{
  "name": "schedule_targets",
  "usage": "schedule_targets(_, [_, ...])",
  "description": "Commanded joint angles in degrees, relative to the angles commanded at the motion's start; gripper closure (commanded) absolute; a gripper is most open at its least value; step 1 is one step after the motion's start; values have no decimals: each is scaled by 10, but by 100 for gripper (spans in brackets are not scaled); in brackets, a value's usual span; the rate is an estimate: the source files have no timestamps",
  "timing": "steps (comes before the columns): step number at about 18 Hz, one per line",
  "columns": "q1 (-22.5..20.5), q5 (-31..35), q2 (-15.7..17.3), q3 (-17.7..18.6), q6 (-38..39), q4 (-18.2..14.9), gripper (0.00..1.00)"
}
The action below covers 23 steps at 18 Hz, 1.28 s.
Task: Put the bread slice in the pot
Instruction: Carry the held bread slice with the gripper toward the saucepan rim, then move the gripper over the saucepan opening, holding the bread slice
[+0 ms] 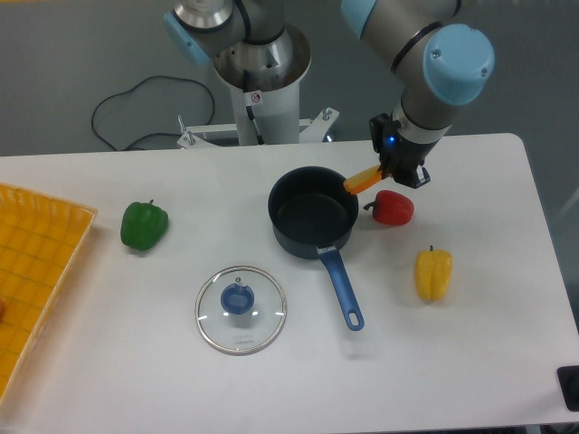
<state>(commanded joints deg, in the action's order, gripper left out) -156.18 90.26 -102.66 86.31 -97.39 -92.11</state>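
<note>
The pot (312, 221) is a dark round saucepan in the middle of the white table, its blue handle (342, 291) pointing toward the front. My gripper (387, 170) hangs just right of the pot's far-right rim and is shut on the bread slice (363, 180). The slice shows as a thin orange-edged piece, tilted, its left end over the pot's rim. The fingertips are partly hidden by the gripper body.
A red pepper (393, 207) lies just right of the pot, under the gripper. A yellow pepper (433, 274) lies front right. A glass lid with a blue knob (241, 307) lies front left. A green pepper (144, 225) and a yellow tray (36, 271) are at left.
</note>
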Motion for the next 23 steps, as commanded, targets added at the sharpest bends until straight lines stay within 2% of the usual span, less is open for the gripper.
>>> schedule_targets(10, [5,4,8,18,39,0,90])
schedule_targets(23, [53,11,20,62,87,-2,90])
